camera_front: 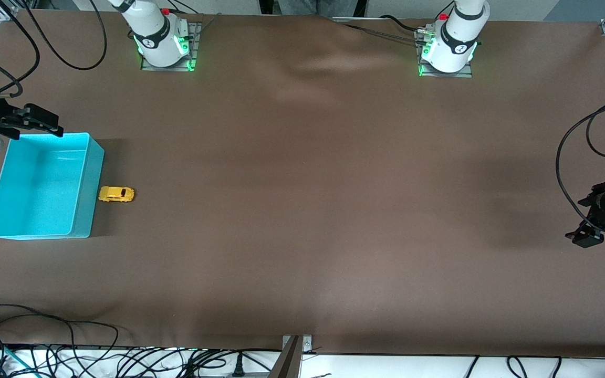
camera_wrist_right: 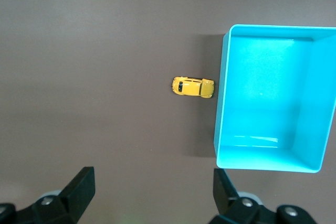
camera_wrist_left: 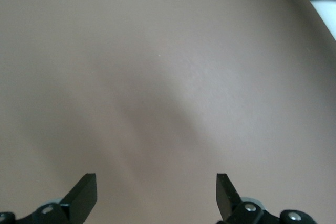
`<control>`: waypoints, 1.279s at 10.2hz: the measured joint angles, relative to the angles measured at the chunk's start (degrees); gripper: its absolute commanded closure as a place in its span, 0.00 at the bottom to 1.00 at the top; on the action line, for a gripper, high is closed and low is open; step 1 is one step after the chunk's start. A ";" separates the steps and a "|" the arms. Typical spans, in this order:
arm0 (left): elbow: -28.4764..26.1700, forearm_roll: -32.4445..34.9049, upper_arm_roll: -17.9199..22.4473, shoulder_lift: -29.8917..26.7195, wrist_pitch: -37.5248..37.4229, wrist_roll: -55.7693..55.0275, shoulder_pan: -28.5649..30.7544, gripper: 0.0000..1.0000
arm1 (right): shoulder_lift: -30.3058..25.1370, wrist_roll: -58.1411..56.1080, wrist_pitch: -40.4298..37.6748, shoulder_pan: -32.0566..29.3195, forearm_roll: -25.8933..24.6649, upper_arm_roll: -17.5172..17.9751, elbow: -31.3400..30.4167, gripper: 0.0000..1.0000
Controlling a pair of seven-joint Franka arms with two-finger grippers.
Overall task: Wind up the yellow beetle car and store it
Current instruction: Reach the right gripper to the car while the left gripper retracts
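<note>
- The yellow beetle car sits on its wheels on the brown table, near the edge at the right arm's end.
- It lies just beside the long wall of the turquoise bin, on the side toward the table's middle; whether the two touch cannot be told.
- In the right wrist view the car sits lengthwise toward the bin's wall, one end just at it.
- The bin stands upright and open at the top, with nothing visible inside.
- The right pincer hangs over the bin's corner toward the robot bases, its fingers spread wide and pinching nothing.
- The left pincer hangs over bare table at the edge at the left arm's end, well apart from the car; its fingers are spread wide with nothing between them.
</note>
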 measured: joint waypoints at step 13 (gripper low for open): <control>2.49 -8.62 -5.70 -13.73 -10.79 38.43 0.24 0.00 | 3.91 -66.83 39.51 -14.02 -0.22 10.55 -29.56 0.00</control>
